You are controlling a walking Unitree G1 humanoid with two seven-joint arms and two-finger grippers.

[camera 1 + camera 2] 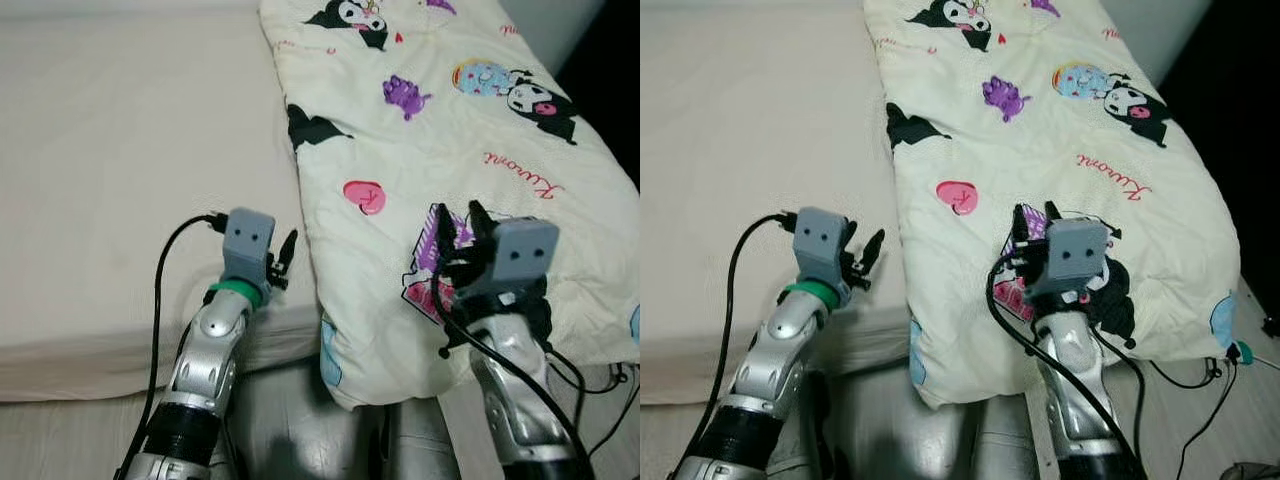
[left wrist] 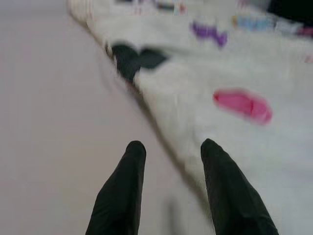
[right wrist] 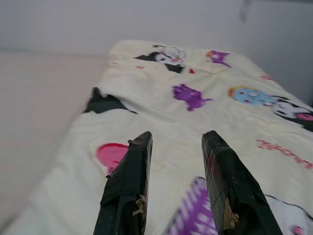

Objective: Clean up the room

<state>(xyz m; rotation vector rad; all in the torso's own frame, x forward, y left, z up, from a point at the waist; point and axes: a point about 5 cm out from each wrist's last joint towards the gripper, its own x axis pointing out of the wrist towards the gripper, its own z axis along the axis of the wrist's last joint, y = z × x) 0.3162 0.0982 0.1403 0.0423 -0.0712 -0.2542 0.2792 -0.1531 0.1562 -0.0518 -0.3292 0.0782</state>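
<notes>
the quilt [image 1: 450, 150] you're tidying is a cream one printed with cartoon figures, lying lengthwise down the right half of the bed [image 1: 120, 180], its near end drooping over the foot edge toward the floor. its left border runs as a raised fold along the bare mattress.

your right pincer [image 1: 458, 235] sits over the quilt's near end, above the purple-striped print, with its two black fingers spread and nothing between them; whether the tips touch the cloth you can't tell. your left pincer [image 1: 285, 258] hangs over the mattress just beside the quilt's left border, fingers also spread and empty.

what could go wrong, as i judge it: if you close on a single thin layer, the cloth may slip out as you lift. the overhanging end could drag the whole quilt off the bed if you pull toward yourself. the black cables [image 1: 1120, 350] trailing from the right wrist lie near the drooping corner and might snag in it.

little else is around: a pale wall beyond the bed and dark space off its right side.
</notes>
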